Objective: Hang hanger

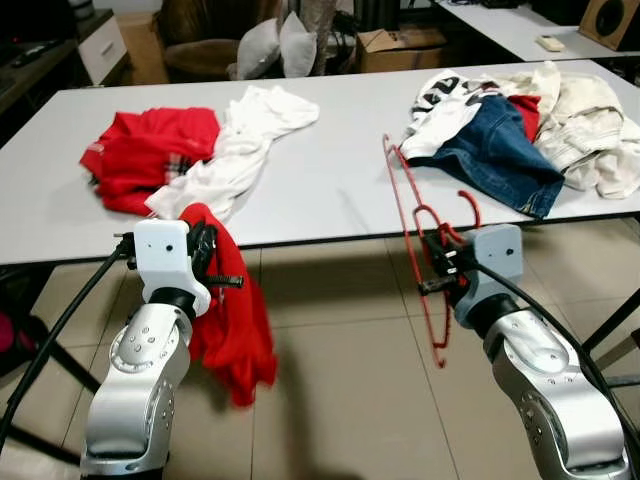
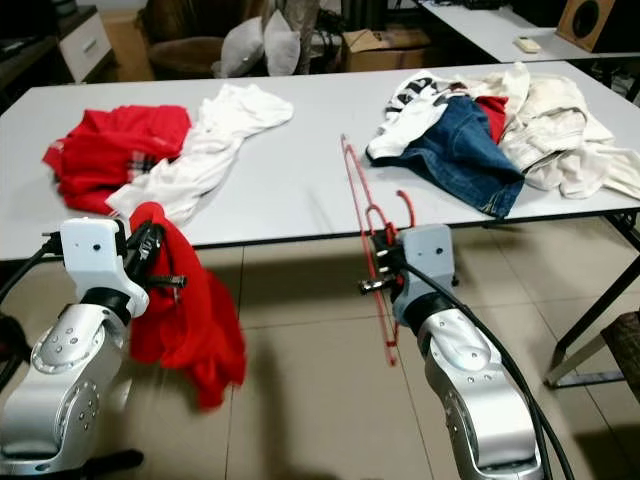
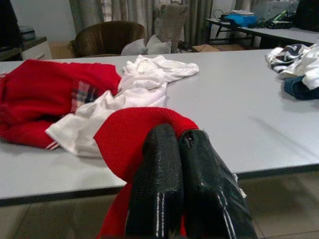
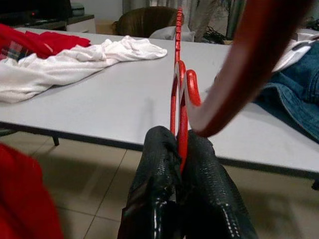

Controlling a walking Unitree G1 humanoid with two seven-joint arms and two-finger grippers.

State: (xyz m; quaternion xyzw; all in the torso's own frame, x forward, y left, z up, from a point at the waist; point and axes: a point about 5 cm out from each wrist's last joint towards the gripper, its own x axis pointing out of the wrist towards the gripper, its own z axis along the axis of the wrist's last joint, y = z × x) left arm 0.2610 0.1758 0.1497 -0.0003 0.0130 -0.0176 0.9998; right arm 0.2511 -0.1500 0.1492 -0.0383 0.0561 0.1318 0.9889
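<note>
The right hand (image 1: pixel 443 262) is closed on a red plastic clothes hanger (image 1: pixel 412 232), its two black fingers (image 4: pixel 199 179) pinching the hanger's thin frame between them. The hanger stands on edge in front of the near edge of the white rectangular surface (image 1: pixel 340 170), its upper end above the surface and its lower end hanging over the tiled floor (image 1: pixel 340 340). The left hand (image 1: pixel 205 258) is closed on a red knitted garment (image 1: pixel 232 310), which drapes down from the fingers (image 3: pixel 159 189) toward the floor, just beside the surface's near edge.

On the surface, a second red garment (image 1: pixel 150 150) lies at the left, touching a crumpled white shirt (image 1: pixel 245 140). At the right lies a heap of clothes including blue denim trousers (image 1: pixel 500 150) and cream fabric (image 1: pixel 590 130).
</note>
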